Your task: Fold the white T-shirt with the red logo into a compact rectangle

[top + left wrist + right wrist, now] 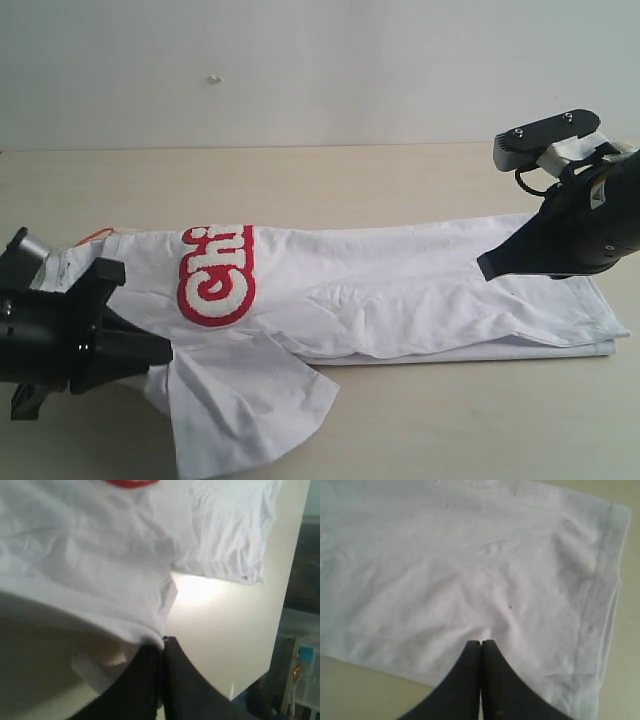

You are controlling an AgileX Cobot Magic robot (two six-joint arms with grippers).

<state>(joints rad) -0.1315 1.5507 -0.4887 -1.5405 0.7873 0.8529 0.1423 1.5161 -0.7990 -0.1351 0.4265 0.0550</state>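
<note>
Left hand (163, 640) pinches the white T-shirt (400, 290) near its sleeve, right hand (481, 643) hovering empty above the hem, apparently to fold it over.

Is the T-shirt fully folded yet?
Partly folded: the white T-shirt lies as a long strip, the red logo half hidden, one sleeve sticking out.
</note>
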